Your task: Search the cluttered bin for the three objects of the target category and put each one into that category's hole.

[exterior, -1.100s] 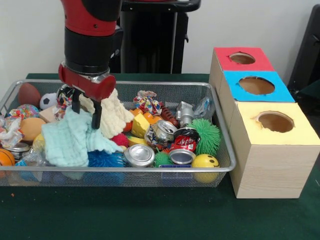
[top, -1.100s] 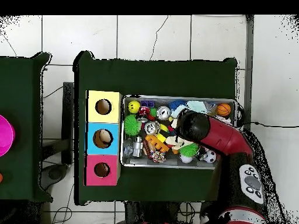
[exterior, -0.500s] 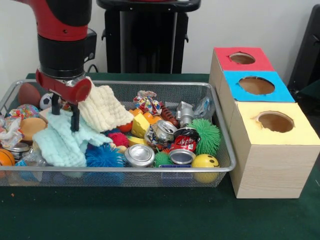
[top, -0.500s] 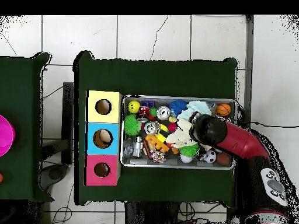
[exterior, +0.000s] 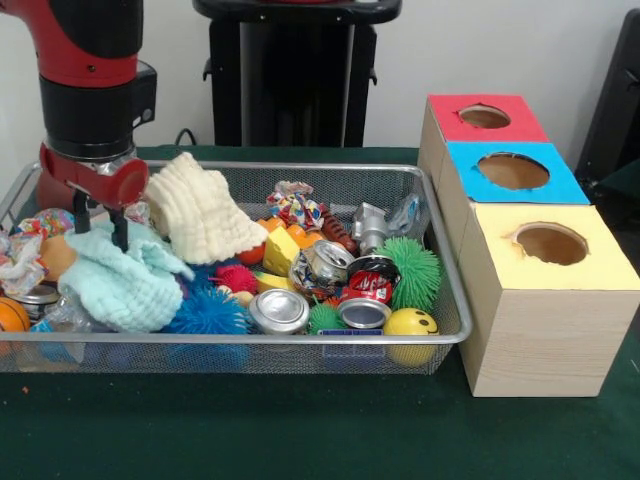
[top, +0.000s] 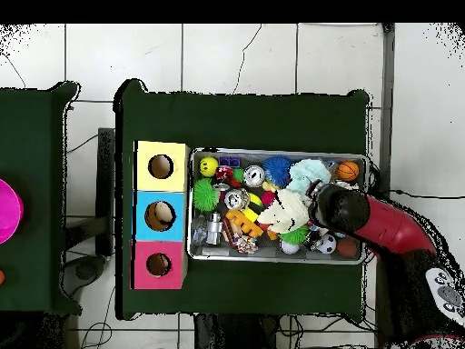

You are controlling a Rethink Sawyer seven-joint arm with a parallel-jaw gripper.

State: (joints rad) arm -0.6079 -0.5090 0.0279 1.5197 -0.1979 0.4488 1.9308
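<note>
My gripper [exterior: 99, 235] hangs open at the left end of the wire bin [exterior: 300, 342], its two black fingers [exterior: 120, 232] just over a mint-green cloth [exterior: 125, 285] with nothing between them. A cream knitted cloth [exterior: 200, 215] lies draped to the right of the gripper. In the overhead view the red arm [top: 381, 223] covers the gripper; the mint cloth [top: 307, 173] and cream cloth [top: 284, 212] show beside it. Silver cans [exterior: 278, 311] and a crushed can [exterior: 325, 265] lie mid-bin.
Three wooden boxes stand right of the bin, with red [exterior: 487, 118], blue [exterior: 512, 172] and yellow [exterior: 550, 245] tops, each with a round hole. The bin also holds a green spiky ball [exterior: 412, 272], a yellow smiley ball [exterior: 411, 323], a blue spiky ball [exterior: 205, 312] and other clutter.
The arm has swept left along the bin. The mint cloth moved left with it and now lies more bunched up; the cream cloth has been uncovered and stays near the middle.
</note>
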